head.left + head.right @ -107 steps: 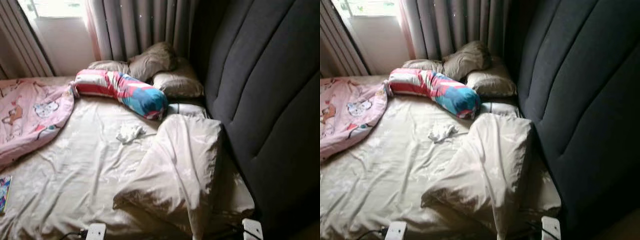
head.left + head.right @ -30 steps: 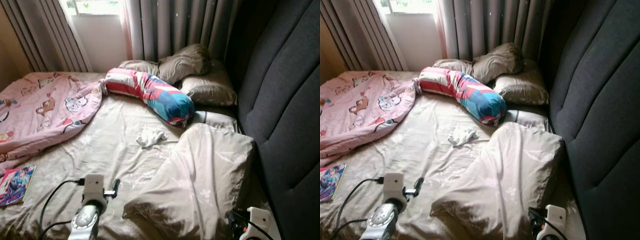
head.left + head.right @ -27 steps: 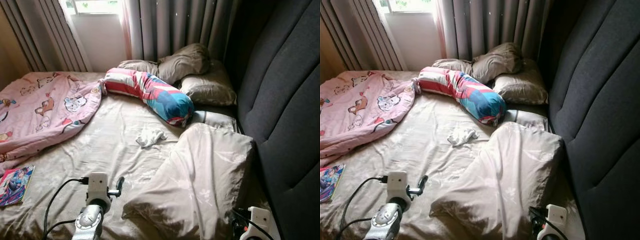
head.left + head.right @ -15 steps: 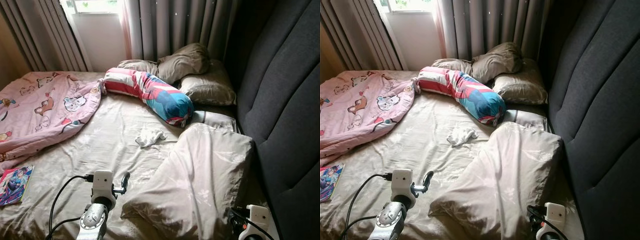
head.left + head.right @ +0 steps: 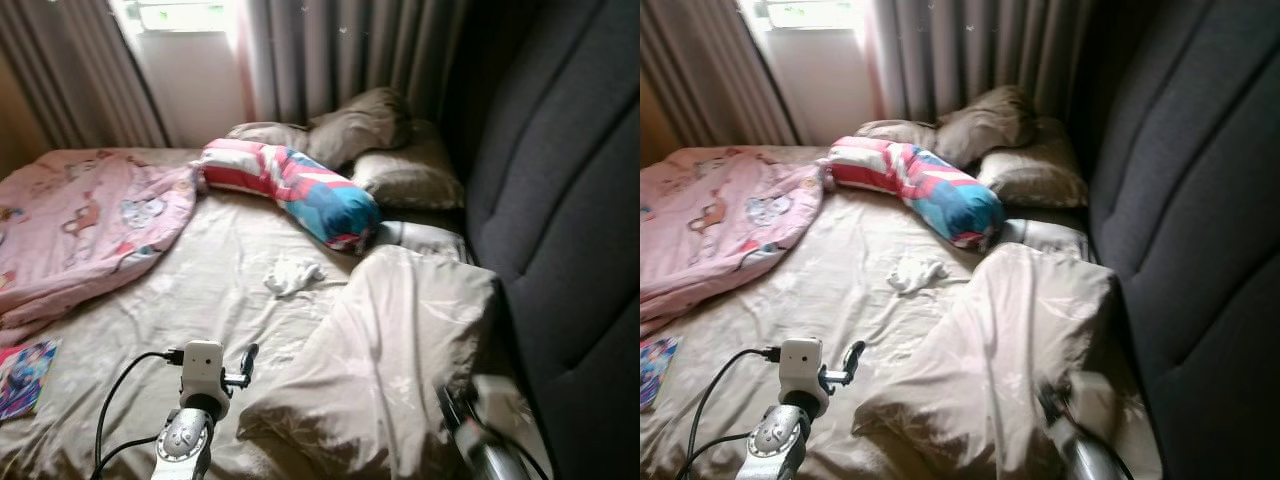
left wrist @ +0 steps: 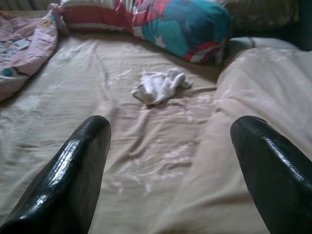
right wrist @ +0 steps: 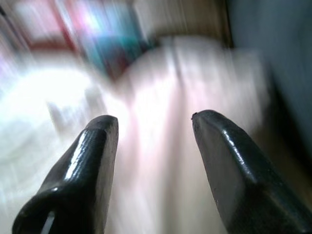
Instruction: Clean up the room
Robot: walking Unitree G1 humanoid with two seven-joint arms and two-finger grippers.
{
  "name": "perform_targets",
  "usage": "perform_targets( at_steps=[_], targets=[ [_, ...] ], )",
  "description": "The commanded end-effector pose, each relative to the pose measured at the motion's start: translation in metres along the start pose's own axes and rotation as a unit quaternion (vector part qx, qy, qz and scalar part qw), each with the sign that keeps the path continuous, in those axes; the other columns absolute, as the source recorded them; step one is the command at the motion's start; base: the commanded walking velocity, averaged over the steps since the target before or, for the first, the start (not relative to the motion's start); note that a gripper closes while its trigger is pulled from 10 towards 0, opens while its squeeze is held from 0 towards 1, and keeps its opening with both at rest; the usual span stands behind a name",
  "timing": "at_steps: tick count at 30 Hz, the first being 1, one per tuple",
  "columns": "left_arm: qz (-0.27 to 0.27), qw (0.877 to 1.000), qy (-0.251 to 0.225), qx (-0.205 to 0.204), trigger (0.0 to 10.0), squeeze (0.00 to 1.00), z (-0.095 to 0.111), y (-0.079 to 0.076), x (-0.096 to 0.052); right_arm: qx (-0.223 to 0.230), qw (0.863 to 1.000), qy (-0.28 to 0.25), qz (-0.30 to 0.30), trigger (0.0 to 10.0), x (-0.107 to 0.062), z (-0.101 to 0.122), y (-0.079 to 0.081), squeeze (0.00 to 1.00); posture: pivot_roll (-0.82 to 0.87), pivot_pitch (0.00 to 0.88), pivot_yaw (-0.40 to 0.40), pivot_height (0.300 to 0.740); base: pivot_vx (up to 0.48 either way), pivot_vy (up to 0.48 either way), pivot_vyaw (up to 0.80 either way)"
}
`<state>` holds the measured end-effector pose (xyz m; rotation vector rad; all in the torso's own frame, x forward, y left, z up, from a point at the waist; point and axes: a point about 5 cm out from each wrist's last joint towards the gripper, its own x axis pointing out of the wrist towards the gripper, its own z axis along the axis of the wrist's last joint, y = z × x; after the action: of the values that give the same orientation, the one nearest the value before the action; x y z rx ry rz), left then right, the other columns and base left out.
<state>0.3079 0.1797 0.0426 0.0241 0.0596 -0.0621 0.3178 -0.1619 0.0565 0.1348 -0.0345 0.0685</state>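
White crumpled cloth (image 5: pixel 291 274) lies mid-bed at 12 o'clock from the left hand (image 6: pixel 170 161), whose fingers stay spread, empty. At 4 o'clock the right hand (image 7: pixel 153 141), also spread, has just swung into motion, blurred beside the beige duvet (image 5: pixel 400 360): tidying begins.

Right gripper (image 7: pixel 153 122) with two black fingers (image 7: pixel 85 165) spread apart, blurred pale bedding (image 7: pixel 161 146) beyond, smeared red-and-blue bolster (image 7: pixel 105 29) farther past the bedding

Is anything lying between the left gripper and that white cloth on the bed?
Nothing visible: from the open left gripper to the white cloth there is bare wrinkled sheet. The beige pillow lies off to the right.
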Motion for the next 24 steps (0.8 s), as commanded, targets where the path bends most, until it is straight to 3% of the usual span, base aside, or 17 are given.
perform_targets(
  at_steps=[1,18,22,24],
  targets=[
    [0.011,1.0,-0.003,-0.001,10.0,0.0,0.0,0.007,-0.003,-0.008,1.0,-0.029,-0.009,10.0,0.003,0.01,-0.002,0.0,-0.07,0.006,0.022,0.74,0.0,0.0,0.0],
    [0.021,0.999,-0.032,0.002,10.0,0.0,0.017,0.015,0.007,-0.045,0.997,-0.048,-0.044,10.0,0.003,0.019,-0.015,0.0,-0.06,0.013,0.015,0.74,0.0,0.0,0.0],
    [0.022,0.999,-0.044,0.001,10.0,0.0,0.029,0.016,0.016,-0.006,0.998,-0.029,-0.048,10.0,0.001,0.01,-0.012,0.0,-0.04,0.03,0.012,0.74,0.0,0.0,0.0],
    [0.021,0.999,-0.047,0.002,10.0,0.0,0.03,0.016,0.017,-0.013,0.999,-0.022,-0.045,10.0,0.0,0.007,-0.011,0.0,-0.04,0.034,0.009,0.74,0.0,0.0,0.0]
  ],
)
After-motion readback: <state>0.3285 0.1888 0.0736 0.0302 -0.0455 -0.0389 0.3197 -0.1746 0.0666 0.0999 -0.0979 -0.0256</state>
